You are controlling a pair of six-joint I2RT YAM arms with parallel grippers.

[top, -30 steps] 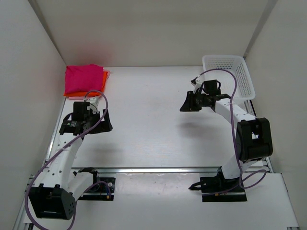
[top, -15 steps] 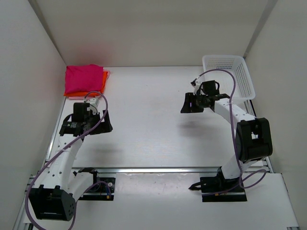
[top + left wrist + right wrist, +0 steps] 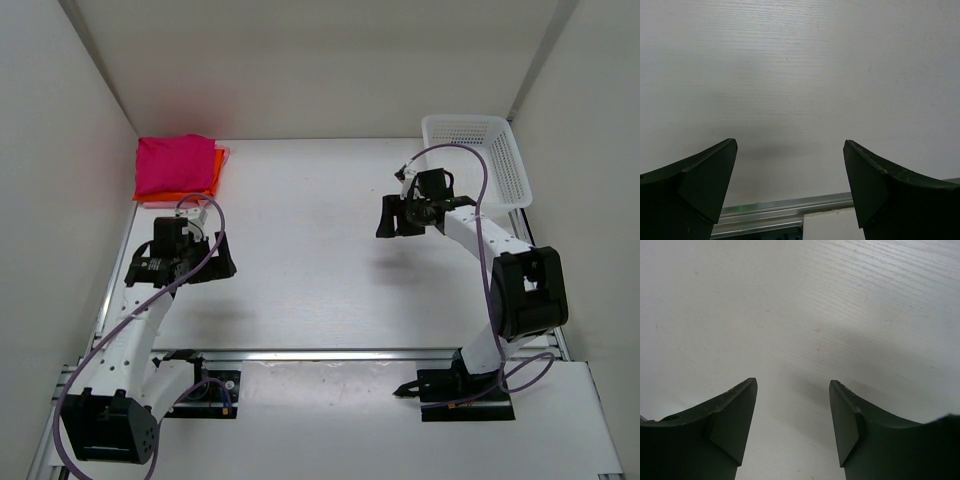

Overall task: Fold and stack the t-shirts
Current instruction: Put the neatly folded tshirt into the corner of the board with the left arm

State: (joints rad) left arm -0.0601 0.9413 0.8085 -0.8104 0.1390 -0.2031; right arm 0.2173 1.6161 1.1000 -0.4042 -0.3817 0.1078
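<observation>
Three folded t-shirts lie stacked at the table's far left corner: the magenta one [image 3: 176,166] on top, an orange edge [image 3: 218,160] showing under it, and a sliver of light pink [image 3: 225,151] at the stack's right side. My left gripper [image 3: 222,258] hovers over bare table in front of the stack, jaws wide open and empty; the left wrist view [image 3: 790,145] shows white tabletop and the near-edge rail between them. My right gripper [image 3: 387,217] hangs over the table left of the basket, open and empty, which the right wrist view [image 3: 793,382] confirms.
A white plastic mesh basket [image 3: 512,160] stands at the far right corner, close behind the right arm. White walls enclose the table on the left, back and right. An aluminium rail [image 3: 770,207] runs along the near edge.
The right gripper has opened from nearly closed and lowered slightly. The left arm has barely moved, its jaws staying wide.
</observation>
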